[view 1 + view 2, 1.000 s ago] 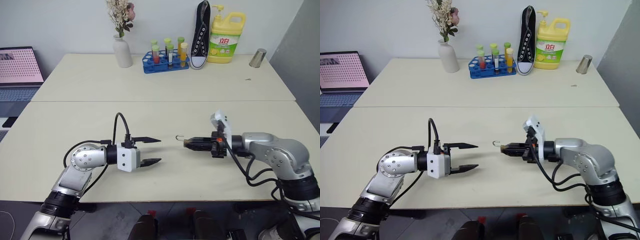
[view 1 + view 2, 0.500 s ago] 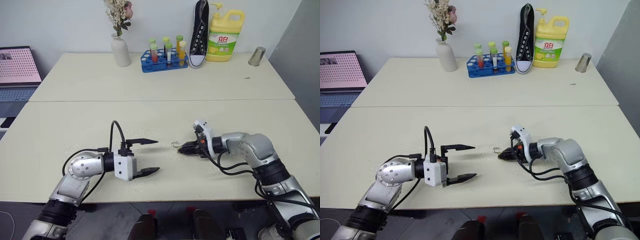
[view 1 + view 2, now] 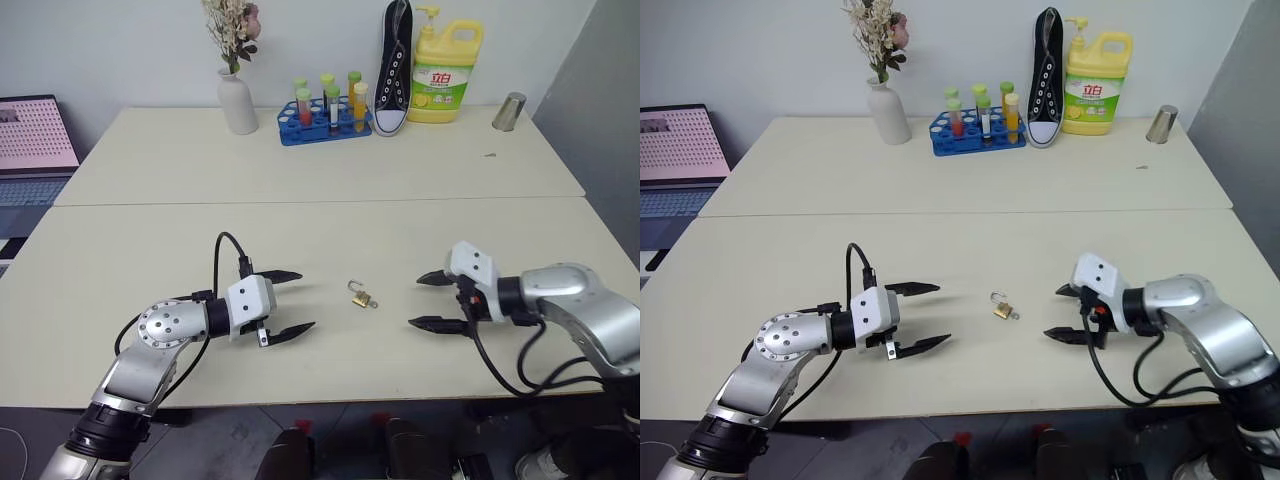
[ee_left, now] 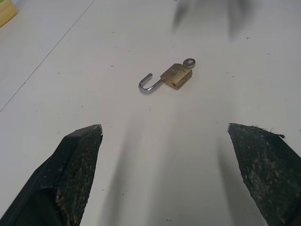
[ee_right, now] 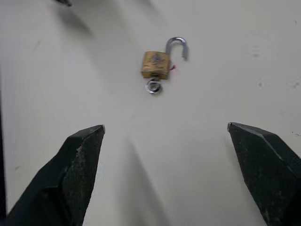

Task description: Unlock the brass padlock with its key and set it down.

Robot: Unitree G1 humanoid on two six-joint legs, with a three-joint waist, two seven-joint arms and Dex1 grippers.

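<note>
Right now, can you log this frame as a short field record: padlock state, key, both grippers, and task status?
padlock: brass padlock lies on the table between the grippers, shackle swung open
key: its key sits in the lock body
left gripper: open, apart from the lock
right gripper: open, apart from the lock
task status: appears unlocked and set down

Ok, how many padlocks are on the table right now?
1. The padlock lies on the near table between the left gripper and right gripper, shackle swung open, key in its base.
</note>
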